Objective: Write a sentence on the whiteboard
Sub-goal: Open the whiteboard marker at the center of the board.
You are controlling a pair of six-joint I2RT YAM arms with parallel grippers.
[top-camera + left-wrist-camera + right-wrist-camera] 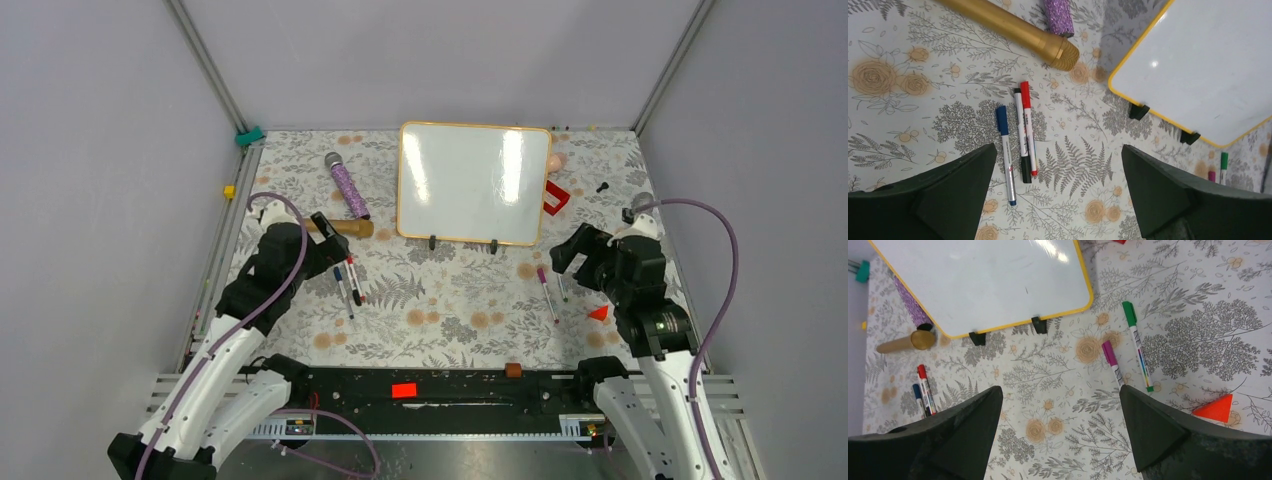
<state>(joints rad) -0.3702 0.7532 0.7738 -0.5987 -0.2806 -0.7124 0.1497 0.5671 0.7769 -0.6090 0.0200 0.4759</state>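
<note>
Waiting at the start: nothing is written yet on the whiteboard (473, 183), which is propped at the far middle of the table (450, 300), face tilted toward the arms, long axis left to right. Both left gripper (1058, 148) and right gripper (1060, 389) are held wide, empty. A pen, likely the green marker (1138, 347), must be grasped next.

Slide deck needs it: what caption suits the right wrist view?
Open right gripper poised above green marker and magenta marker, before the unwritten whiteboard.
</note>
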